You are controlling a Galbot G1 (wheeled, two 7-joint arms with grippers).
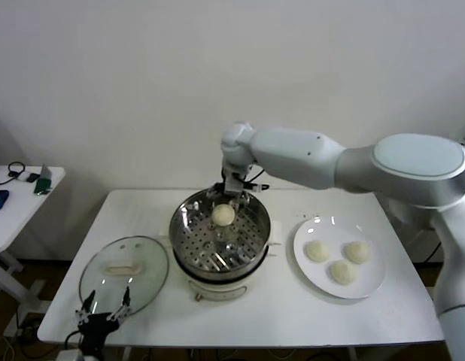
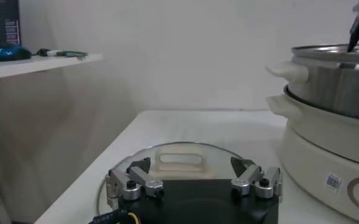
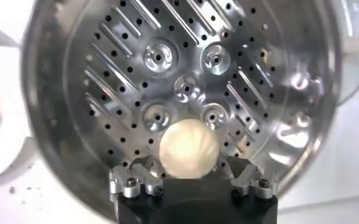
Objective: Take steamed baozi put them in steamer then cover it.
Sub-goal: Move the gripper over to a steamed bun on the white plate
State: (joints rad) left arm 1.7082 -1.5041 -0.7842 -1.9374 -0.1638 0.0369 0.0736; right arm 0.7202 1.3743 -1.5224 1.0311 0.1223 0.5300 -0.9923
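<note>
Head view shows the right gripper (image 1: pixel 231 197) over the far rim of the steamer (image 1: pixel 220 239) at frame centre, jaws apart around one baozi (image 1: pixel 223 215) inside the basket. Three more buns (image 1: pixel 338 262) sit on the white plate (image 1: pixel 312 274) at right. The left gripper (image 1: pixel 104 313), jaws spread and empty, hovers by the cover (image 1: pixel 124 269) at lower left.
</note>
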